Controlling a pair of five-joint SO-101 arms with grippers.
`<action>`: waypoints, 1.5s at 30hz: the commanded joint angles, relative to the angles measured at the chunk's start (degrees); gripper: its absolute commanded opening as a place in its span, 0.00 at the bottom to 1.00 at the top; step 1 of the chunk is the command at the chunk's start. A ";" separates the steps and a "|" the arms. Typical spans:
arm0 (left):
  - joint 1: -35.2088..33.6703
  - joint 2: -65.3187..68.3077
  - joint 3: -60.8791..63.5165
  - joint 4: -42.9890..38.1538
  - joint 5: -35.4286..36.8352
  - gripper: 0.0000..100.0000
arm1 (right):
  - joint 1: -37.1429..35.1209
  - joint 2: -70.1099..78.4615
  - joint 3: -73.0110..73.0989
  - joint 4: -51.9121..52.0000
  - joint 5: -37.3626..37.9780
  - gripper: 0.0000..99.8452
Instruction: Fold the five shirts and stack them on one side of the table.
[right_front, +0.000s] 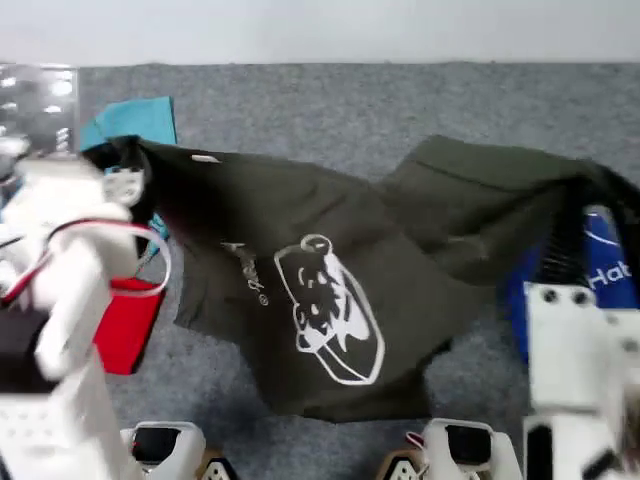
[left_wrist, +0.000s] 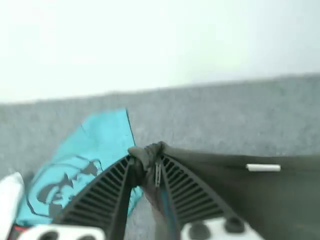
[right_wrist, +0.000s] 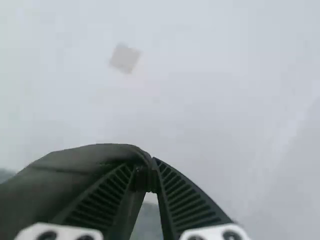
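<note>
The left gripper (left_wrist: 146, 169) and right gripper (right_wrist: 148, 180), each clamped on one end of the dark olive printed cloth shirt (right_front: 300, 240) slung above the centre of the grey carpeted table (right_front: 400, 110), should hold equal height and tension while laying it flat.

The high camera looked down over the table (right_front: 330, 100); both wrist cameras faced outward, close up, sharing the dark green shirt (right_front: 300, 230).

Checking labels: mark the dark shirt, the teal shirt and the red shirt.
dark shirt (right_front: 330, 310), high view, white print.
teal shirt (left_wrist: 100, 142), left wrist view, plain part.
red shirt (right_front: 130, 322), high view, middle.
</note>
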 joint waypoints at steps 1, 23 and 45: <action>0.35 -1.32 -14.11 4.40 0.26 0.01 | 6.90 0.66 -7.21 -0.75 -2.02 0.01; 0.09 -1.32 -39.08 10.37 0.53 0.01 | 23.08 1.01 -23.12 1.01 -4.92 0.01; 0.09 2.37 -9.80 -11.08 0.09 0.01 | 22.73 1.54 6.42 -17.36 -4.22 0.01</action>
